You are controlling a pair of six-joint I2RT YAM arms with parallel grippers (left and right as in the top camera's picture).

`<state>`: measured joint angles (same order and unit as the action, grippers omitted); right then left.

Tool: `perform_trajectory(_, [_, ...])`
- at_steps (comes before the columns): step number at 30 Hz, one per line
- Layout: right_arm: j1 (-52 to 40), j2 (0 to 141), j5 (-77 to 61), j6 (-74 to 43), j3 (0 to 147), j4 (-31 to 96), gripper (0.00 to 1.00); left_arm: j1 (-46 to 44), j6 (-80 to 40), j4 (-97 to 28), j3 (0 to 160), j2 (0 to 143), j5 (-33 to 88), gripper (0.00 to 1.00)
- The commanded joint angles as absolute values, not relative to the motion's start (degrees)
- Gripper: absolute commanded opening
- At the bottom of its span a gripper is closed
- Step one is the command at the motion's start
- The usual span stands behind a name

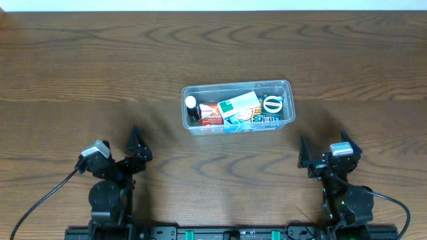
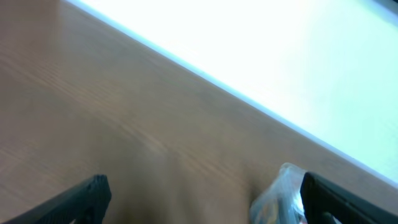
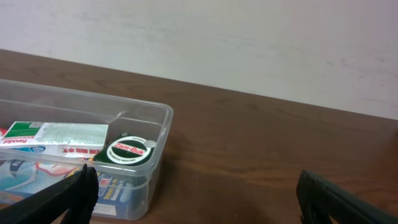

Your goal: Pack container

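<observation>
The clear plastic container (image 1: pixel 288 85) stands at mid-table, filled with several small items: a dark bottle with a white cap (image 1: pixel 191 109), a red box (image 1: pixel 211 115), a green-and-white box (image 1: pixel 239 103) and a square green box with a round white logo (image 1: pixel 272 104). The right wrist view shows its right end (image 3: pixel 163 113) with the square green box (image 3: pixel 126 152) inside. My left gripper (image 1: pixel 138 148) is open and empty near the table's front left; in its wrist view (image 2: pixel 202 202) a corner of the container (image 2: pixel 281 190) shows blurred. My right gripper (image 1: pixel 321 152) is open and empty at the front right (image 3: pixel 196 196).
The wooden table (image 1: pixel 100 60) spreads around the container. A white wall (image 3: pixel 249 37) stands beyond the table's far edge. Black cables (image 1: pixel 40 203) run from the grippers to the front.
</observation>
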<state>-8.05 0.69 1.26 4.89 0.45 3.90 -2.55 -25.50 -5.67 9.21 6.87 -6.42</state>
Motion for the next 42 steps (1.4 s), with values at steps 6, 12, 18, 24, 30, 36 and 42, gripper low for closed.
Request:
perform_trajectory(6, [-7.6, 0.3, 1.0, 5.7, 0.3, 4.1, 0.99, -2.3, -19.4, 5.8, 1.5, 6.4, -6.5, 0.98])
perform_trajectory(12, [-7.6, 0.3, 1.0, 5.7, 0.3, 4.1, 0.99, -2.3, -9.4, 4.8, 0.2, 6.1, -6.4, 0.98])
perform_trajectory(18, [-7.6, 0.3, 1.0, 5.7, 0.3, 4.1, 0.99, -2.3, 1.0, 4.3, 0.2, 6.0, -5.0, 0.98])
perform_trajectory(24, [-7.6, 0.3, 1.0, 5.7, 0.3, 4.1, 0.99, -2.3, 1.9, -0.9, 0.2, 2.6, -5.0, 0.98])
perform_trajectory(30, [-7.6, 0.3, 1.0, 5.7, 0.3, 4.1, 0.99, -2.3, 2.8, -2.9, 0.2, 0.1, -5.0, 0.98])
perform_trajectory(36, [-7.6, 0.3, 1.0, 5.7, 0.3, 4.1, 0.99, -2.3, 2.8, -3.7, 0.2, 0.1, -5.0, 0.98])
perform_trajectory(42, [-7.6, 0.3, 1.0, 5.7, 0.3, 4.1, 0.99, -2.3, 2.8, -3.7, 0.2, 0.1, -5.0, 0.98])
